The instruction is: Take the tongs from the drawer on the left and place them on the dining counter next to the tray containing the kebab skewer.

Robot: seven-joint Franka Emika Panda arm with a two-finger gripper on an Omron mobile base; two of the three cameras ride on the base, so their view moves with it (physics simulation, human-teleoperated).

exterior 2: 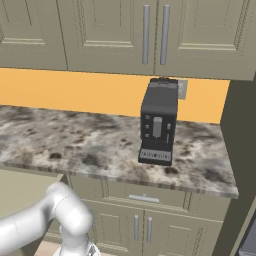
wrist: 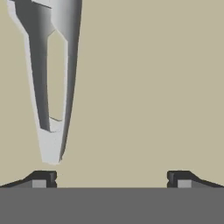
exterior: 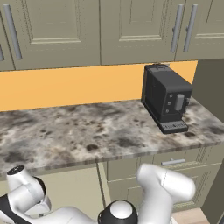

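The tongs lie on the pale beige floor of the open drawer. They are silver-grey, their two thin arms joined at the end nearest my hand and running away toward the top left of the hand view. My gripper hangs over the drawer floor, open wide with nothing between its dark fingertips. The tongs' joined end sits just above the left fingertip, apart from it. In the left base view the arm bends down below the counter edge toward the drawer's pale inside. The dining counter, tray and kebab skewer are out of view.
A black coffee machine stands on the granite wall counter. Under it is a narrower drawer with a silver bar handle and cabinet doors. Upper cabinets hang above, and a dark tall panel closes the right side.
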